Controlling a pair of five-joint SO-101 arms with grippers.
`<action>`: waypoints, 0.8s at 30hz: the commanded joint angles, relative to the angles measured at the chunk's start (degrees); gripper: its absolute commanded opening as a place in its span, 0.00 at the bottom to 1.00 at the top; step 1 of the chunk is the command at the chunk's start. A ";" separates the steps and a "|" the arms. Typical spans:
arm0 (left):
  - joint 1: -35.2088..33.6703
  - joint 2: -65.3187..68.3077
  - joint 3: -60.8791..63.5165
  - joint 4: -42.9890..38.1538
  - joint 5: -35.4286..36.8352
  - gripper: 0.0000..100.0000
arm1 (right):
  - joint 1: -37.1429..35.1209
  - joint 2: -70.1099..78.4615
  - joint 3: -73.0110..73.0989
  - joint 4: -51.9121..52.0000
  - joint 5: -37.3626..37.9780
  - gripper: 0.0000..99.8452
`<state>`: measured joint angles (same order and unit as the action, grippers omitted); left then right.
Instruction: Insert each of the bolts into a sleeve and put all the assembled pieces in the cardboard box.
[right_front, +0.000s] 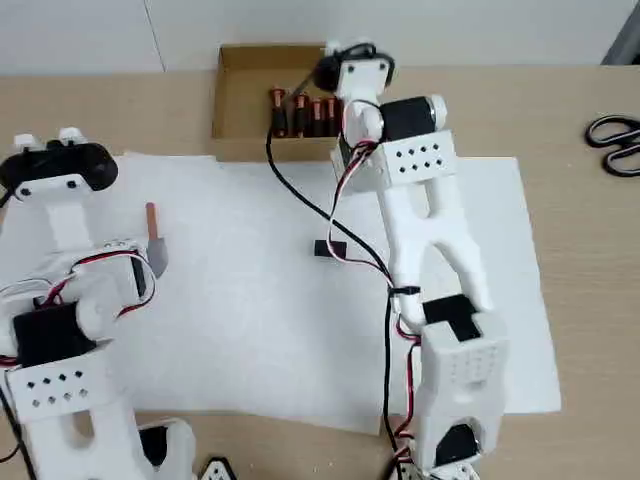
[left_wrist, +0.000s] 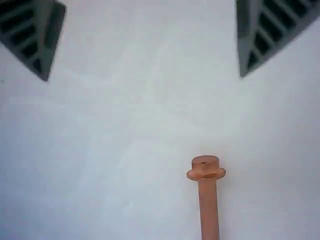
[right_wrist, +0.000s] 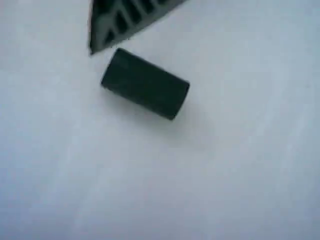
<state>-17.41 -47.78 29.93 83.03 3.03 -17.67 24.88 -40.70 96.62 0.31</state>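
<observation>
An orange bolt (left_wrist: 205, 200) lies flat on the white sheet (right_front: 250, 330), its head toward my left gripper (left_wrist: 145, 75), which stands open just short of it with nothing held. From above, that bolt (right_front: 151, 216) sits at the sheet's left, by the left gripper (right_front: 157, 255). A black sleeve (right_wrist: 145, 83) lies on its side near the sheet's middle (right_front: 330, 248); a dark part of my right gripper (right_wrist: 130, 20) hovers right beside it, not holding it. The cardboard box (right_front: 240, 100) at the back holds several bolt-and-sleeve pieces (right_front: 305, 113).
Scissors (right_front: 615, 145) lie on the bare wooden table at the far right. The right arm (right_front: 420, 230) stretches over the sheet's right half, its black cable trailing across toward the sleeve. The left arm's base (right_front: 60, 380) fills the front left corner.
</observation>
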 joint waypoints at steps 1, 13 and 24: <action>-0.18 -0.70 -2.24 0.26 0.00 0.23 | -0.57 -6.55 4.66 -0.04 0.79 0.13; -0.62 -0.70 -2.24 0.00 1.85 0.23 | -4.44 -0.40 11.78 -0.75 16.62 0.14; -8.26 -0.70 -2.24 0.18 2.37 0.23 | -6.55 0.48 11.78 -1.19 40.26 0.14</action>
<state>-23.65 -47.78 29.93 83.03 5.05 -23.91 25.76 -28.75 95.65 34.15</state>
